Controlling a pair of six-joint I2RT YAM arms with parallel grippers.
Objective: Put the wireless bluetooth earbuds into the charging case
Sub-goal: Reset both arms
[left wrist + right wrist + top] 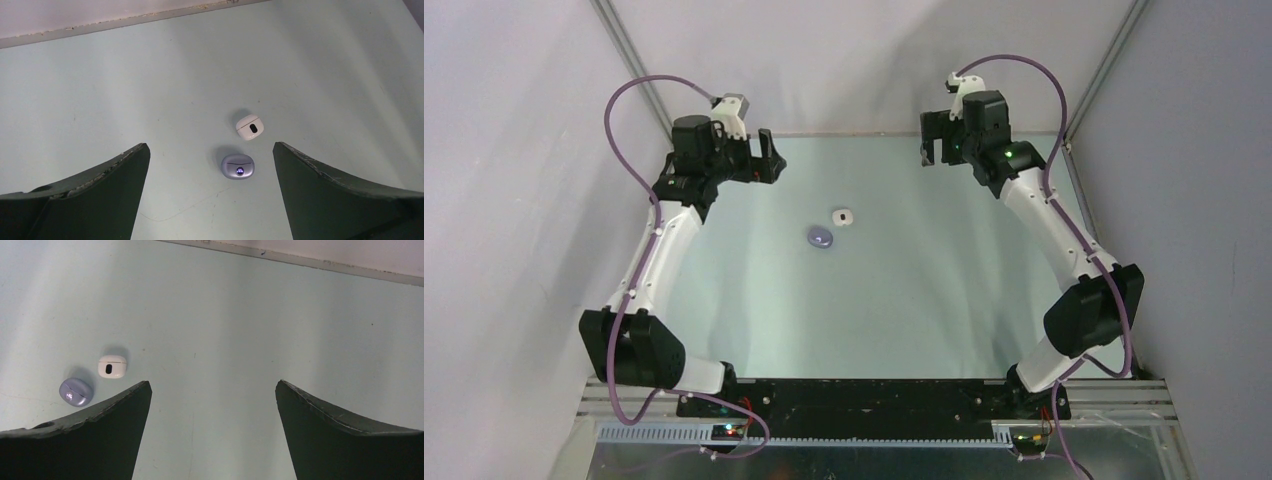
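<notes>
Done or not begun, can't tell: no loose buds seen, white case [842, 216] & purple case [821, 237] look shut near table [924, 300] centre; left gripper [771, 157] & right gripper [930, 145] released, empty.

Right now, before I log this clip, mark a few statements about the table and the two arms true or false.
1. A white case and a purple case lie on the table. True.
2. The left fingers are shut on the purple case. False: they stand open and empty, and the case lies on the table.
3. The purple case shows a small lit display. True.
4. The white case is stacked on the purple one. False: they lie side by side, a little apart.
5. The right fingers stand open, holding nothing. True.
</notes>
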